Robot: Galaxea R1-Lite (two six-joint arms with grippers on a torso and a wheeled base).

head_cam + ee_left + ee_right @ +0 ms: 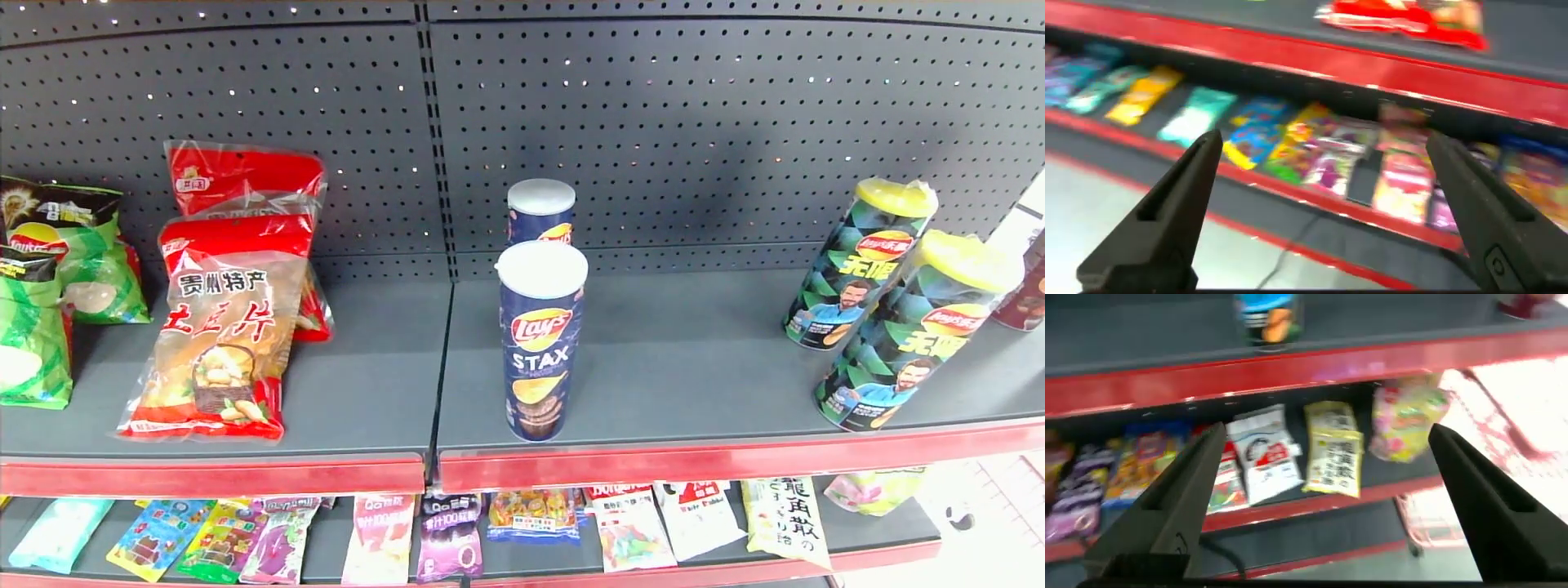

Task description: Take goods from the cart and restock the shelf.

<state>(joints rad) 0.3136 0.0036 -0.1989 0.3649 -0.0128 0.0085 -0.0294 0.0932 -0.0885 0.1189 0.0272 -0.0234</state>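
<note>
A grey shelf [678,359] with a red front edge holds two dark blue chip cans [540,351], one behind the other, at its middle. Two green chip cans with yellow lids [918,327] stand at its right. Red-topped snack bags [224,327] lean at the left, with green chip bags [49,286] beyond them. My left gripper [1327,212] is open and empty in front of the lower shelf's candy bags [1315,155]. My right gripper [1323,506] is also open and empty, facing white and yellow packets [1298,453] on the lower shelf.
The lower shelf [522,563] is packed with small colourful packets. A wide bare stretch of the upper shelf lies between the blue and green cans. A dark pegboard [653,122] backs the shelf. Pale floor [1519,408] shows at the right.
</note>
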